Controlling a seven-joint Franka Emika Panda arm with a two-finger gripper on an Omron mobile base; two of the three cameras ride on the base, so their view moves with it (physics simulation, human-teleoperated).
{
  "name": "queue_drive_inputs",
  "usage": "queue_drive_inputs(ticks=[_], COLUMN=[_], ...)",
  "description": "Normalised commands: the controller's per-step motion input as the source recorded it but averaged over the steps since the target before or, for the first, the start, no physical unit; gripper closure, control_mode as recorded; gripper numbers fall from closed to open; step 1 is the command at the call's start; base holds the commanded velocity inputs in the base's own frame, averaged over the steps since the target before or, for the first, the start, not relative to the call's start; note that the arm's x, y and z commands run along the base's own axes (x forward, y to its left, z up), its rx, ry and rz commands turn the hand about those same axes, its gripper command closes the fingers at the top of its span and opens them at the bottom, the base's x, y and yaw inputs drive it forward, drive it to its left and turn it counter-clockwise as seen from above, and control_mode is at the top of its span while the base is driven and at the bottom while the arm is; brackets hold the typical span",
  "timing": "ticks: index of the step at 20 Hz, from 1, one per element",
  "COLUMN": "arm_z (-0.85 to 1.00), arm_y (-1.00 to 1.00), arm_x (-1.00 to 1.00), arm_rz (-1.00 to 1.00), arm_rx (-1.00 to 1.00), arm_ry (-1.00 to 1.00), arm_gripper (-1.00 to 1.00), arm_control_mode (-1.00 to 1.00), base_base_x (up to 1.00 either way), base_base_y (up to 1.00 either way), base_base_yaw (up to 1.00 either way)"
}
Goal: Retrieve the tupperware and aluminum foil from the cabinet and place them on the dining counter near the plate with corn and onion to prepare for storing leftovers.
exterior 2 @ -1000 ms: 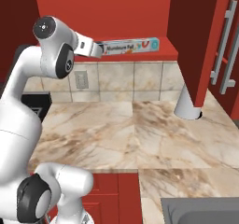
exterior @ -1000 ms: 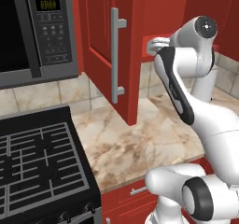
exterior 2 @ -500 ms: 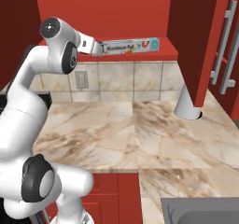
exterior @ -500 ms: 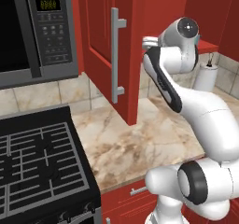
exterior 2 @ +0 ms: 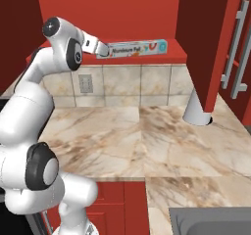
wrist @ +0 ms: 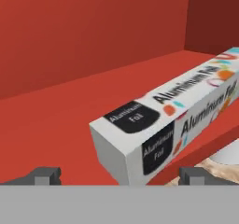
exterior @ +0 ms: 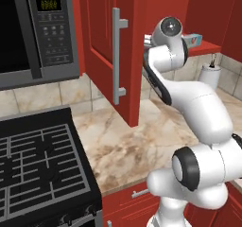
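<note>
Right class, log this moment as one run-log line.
phase: reaching for foil | claw: open, straddling box end | aluminum foil: lying on cabinet shelf, not gripped | cabinet door: open

Aluminum foil boxes: you had one [exterior 2: 138, 48], lying on the cabinet shelf.
Cabinet doors: you had one open [exterior: 109, 46] by the microwave, with one silver bar handle [exterior: 117, 56].
Microwaves: you had one [exterior: 35, 32].
Stoves: you had one [exterior: 40, 167], with dark grates.
Paper-towel rolls: you had one [exterior 2: 198, 111] standing on the surface [exterior 2: 147, 141].
Wall outlets: you had one [exterior 2: 86, 83].
Pincers: you had one [wrist: 120, 175], with two finger tips [wrist: 44, 175].
</note>
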Motion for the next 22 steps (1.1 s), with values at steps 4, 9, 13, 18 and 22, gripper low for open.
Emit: queue_drive_inputs(ticks=[4,9,13,18,22], arm_z=[-0.04,-0.09,-0.17,-0.17,-0.22], arm_y=[0.0,0.0,0.0,-0.02,-0.06], arm_x=[0.34,0.3,0.29,0.3,0.27], arm_rz=[-0.15,-0.15,-0.15,-0.13,-0.12], arm_rx=[0.0,0.0,0.0,0.02,0.03], arm_ry=[0.0,0.0,0.02,0.03,0.05], arm_gripper=[-1.0,-1.0,-1.0,-1.0,-1.0], arm_control_mode=[-1.0,-1.0,-1.0,-1.0,-1.0], base_base_x=[0.0,0.0,0.0,0.0,0.0], base_base_y=[0.0,0.0,0.0,0.0,0.0], base_base_yaw=[0.0,0.0,0.0,0.0,0.0])
